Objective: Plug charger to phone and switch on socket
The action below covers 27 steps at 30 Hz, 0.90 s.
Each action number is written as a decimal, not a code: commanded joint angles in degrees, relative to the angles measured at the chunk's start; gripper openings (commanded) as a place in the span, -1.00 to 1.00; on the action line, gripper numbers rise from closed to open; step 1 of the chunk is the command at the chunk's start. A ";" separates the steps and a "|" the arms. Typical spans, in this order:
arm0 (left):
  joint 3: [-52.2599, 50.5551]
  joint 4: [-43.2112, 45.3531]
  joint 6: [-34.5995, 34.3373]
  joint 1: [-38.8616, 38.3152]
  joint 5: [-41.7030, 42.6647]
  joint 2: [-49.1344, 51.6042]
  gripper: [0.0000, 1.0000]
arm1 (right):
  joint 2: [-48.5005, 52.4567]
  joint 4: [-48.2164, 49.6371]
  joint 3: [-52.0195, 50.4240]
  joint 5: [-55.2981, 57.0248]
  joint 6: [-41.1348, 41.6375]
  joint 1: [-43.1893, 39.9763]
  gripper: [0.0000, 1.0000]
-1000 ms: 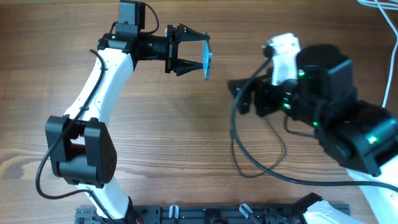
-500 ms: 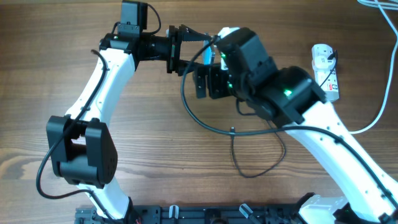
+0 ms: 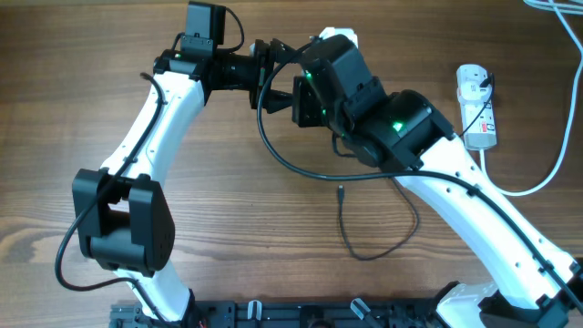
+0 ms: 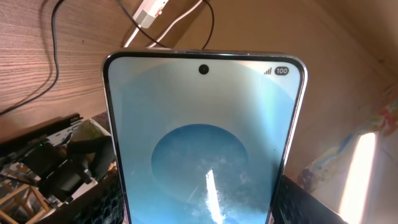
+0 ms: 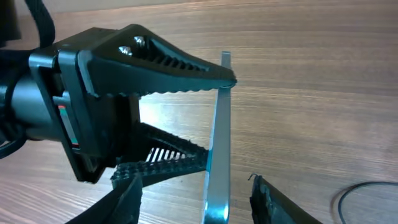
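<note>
The phone (image 4: 202, 149) is a slim slab with rounded corners, a thin bright rim and a glossy teal screen. The screen shows a darker disc, and at its far end a punch-hole lens and small status icons. The left fingers (image 5: 168, 65) are black wedge-shaped plastic with ridged, sawtooth inner faces. They are clamped on the phone's two long edges and hold it up off the desk (image 3: 228, 228), whose top is brown wood grain.

In the right wrist view the phone shows edge-on as a thin bright blade between those ridged pads. The right fingers (image 5: 127, 199) stand apart, one on each side of the phone's near end, with a visible gap on both sides. They grip nothing.

The charger (image 3: 344, 228), a thin black cable, lies in a loose loop on the desk below the right arm. Its small plug tip lies free, well apart from the phone. The socket (image 3: 476, 107), a white oblong plastic strip, lies near the desk's right edge.
</note>
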 commanded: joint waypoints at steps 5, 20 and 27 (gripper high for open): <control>0.33 0.24 -1.88 -0.20 4.92 -2.03 0.36 | 0.79 1.55 1.53 2.60 1.27 0.22 0.09; 0.33 0.28 -1.86 -0.20 5.84 -2.03 0.36 | 2.12 1.86 1.53 4.31 2.56 0.22 -0.32; 0.33 0.26 -1.86 -0.20 5.22 -2.03 0.37 | 2.12 1.75 1.53 4.26 2.73 0.22 -0.58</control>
